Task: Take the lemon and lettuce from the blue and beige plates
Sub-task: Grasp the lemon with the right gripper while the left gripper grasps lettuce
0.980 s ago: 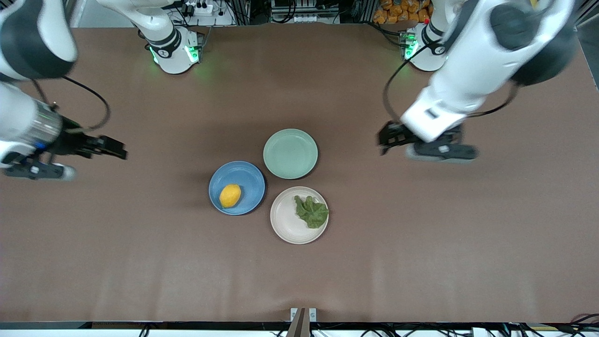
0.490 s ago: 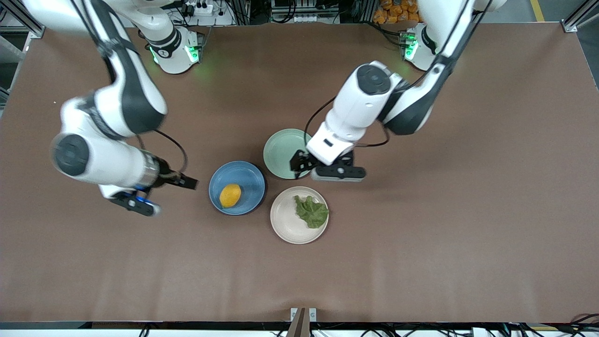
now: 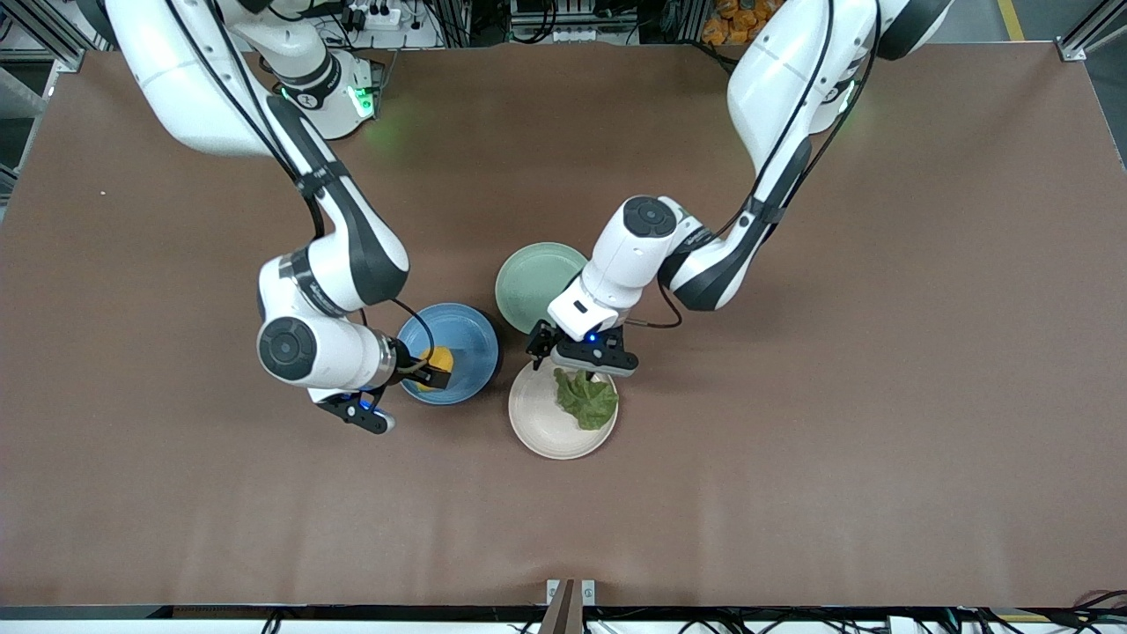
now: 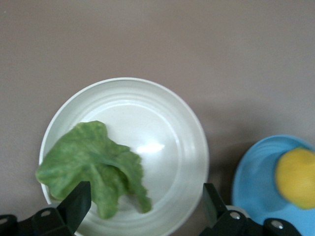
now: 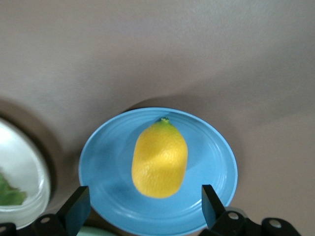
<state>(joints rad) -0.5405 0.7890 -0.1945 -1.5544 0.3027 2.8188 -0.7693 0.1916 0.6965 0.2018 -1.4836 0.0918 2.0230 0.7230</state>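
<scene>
Three plates are sitting close together mid-tabletop (image 3: 792, 493). Nearest my front camera, I am seeing the beige plate (image 3: 541, 423) carrying the lettuce (image 3: 587, 399), which is lying toward the plate's edge at the left arm's end. Just beside it, toward the right arm's end and slightly farther, the blue plate (image 3: 471, 339) is holding the lemon (image 3: 438, 361), resting on its side near the plate's middle. Farthest of the three, the green plate (image 3: 533, 286) is lying bare.

My left claw (image 3: 577, 357) is hanging over the beige plate's farther rim, fingers (image 4: 76, 206) spread apart with the lettuce (image 4: 93, 172) showing between them. My right claw (image 3: 423, 374) is hovering over the blue plate, fingers (image 5: 76, 209) apart, the lemon (image 5: 160, 160) lying centred between them in the wrist view, not gripped.
</scene>
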